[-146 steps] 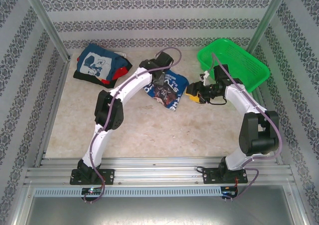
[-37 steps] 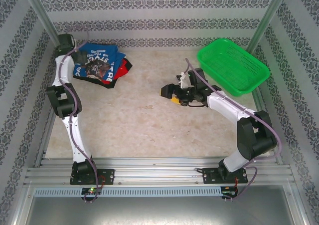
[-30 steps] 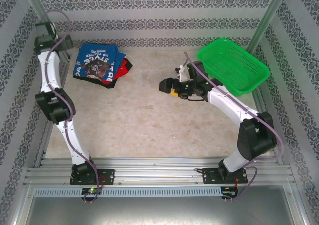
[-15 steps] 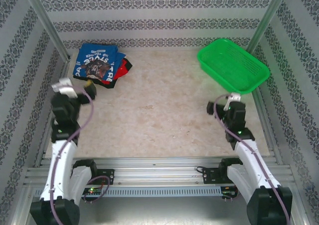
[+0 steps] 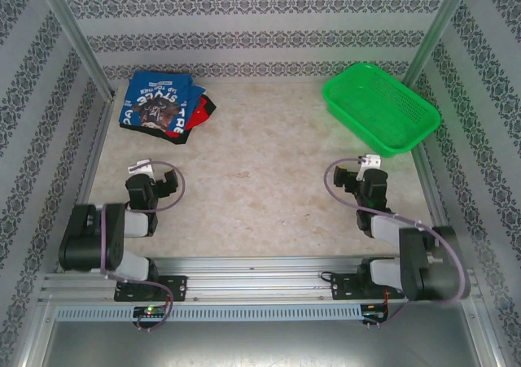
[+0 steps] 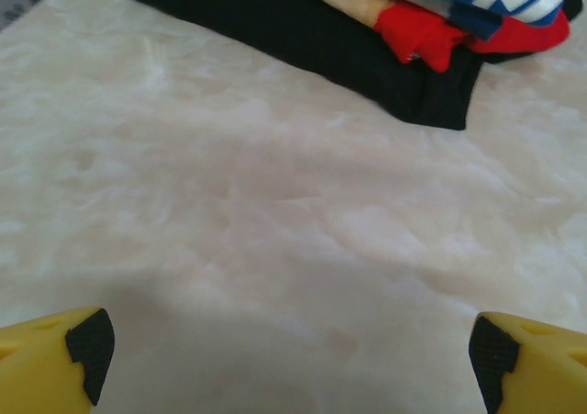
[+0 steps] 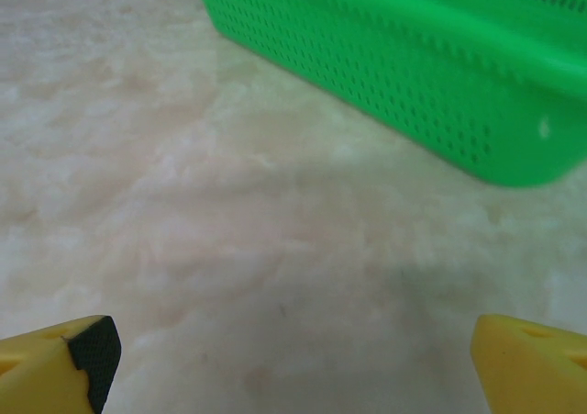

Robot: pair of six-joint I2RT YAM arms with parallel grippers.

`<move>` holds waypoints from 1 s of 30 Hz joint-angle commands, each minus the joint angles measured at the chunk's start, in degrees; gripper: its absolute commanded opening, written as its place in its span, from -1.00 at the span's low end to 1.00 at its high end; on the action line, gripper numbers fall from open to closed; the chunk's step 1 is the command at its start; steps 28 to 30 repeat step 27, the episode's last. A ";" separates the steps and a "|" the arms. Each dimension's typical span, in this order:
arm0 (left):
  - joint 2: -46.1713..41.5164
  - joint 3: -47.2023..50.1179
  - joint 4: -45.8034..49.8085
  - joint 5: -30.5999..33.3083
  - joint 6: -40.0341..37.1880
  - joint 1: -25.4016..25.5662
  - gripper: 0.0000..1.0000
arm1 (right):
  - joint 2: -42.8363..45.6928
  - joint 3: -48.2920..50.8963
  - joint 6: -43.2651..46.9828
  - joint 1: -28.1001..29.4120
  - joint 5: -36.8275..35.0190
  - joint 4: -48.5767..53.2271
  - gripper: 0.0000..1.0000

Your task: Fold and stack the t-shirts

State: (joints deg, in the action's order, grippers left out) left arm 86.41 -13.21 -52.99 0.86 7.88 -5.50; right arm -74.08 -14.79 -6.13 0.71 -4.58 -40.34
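- Shirts [image 5: 160, 107] lie folded in one pile at the far edge of the table [image 5: 260, 188], at the corner opposite the green basket [image 5: 350, 121] and well apart from it.
- A royal-blue shirt [image 5: 153, 100] with a dark print tops the pile. A red shirt [image 6: 431, 38] and a black one [image 6: 303, 42] show beneath it in the left wrist view, the black one lowest and resting on the table.
- White lettering runs across the blue shirt's print, but it is too small in the overhead view to read with any confidence. The wrist view catches only a cropped piece of a white letter.
- No brand or label can be made out on the basket, whose perforated wall [image 7: 394, 74] is seen close up by the right wrist.
- Judged from this, the job looks done or very nearly so: the shirts are stacked, no loose shirt lies on the table, and none shows in the part of the basket that is in view.
- The left gripper [image 6: 289, 348] hangs low on the far side of the table from the basket, facing the pile, jaws wide apart and holding nothing.
- The right gripper [image 7: 293, 345] sits near the basket, on its near side, jaws likewise spread wide over bare tabletop.
- Both arms sit folded low by their bases.
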 commanded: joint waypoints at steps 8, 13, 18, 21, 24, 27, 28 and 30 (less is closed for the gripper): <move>4.05 -7.54 -2.58 -3.75 -5.00 2.48 1.00 | -13.90 -5.75 2.36 -0.78 1.33 -16.35 0.96; 4.51 -7.49 -3.62 -3.06 -5.24 2.86 1.00 | -12.09 -7.93 4.36 -0.10 3.02 -9.32 0.96; 4.25 -7.62 -2.93 -3.10 -5.24 2.86 1.00 | -12.16 -7.84 4.49 -0.12 3.33 -9.36 0.96; 4.29 -7.61 -3.00 -3.06 -5.24 2.86 1.00 | -12.76 -7.80 4.53 -0.36 4.36 -10.20 0.96; 4.29 -7.53 -3.08 -3.06 -5.24 2.86 1.00 | -12.60 -7.89 4.35 -0.53 4.62 -9.57 0.96; 4.29 -7.36 -3.46 -3.31 -5.24 2.84 1.00 | -12.27 -7.56 4.54 -0.54 4.70 -9.94 0.96; 4.29 -7.36 -3.46 -3.31 -5.24 2.84 1.00 | -12.27 -7.56 4.54 -0.54 4.70 -9.94 0.96; 4.29 -7.36 -3.46 -3.31 -5.24 2.84 1.00 | -12.27 -7.56 4.54 -0.54 4.70 -9.94 0.96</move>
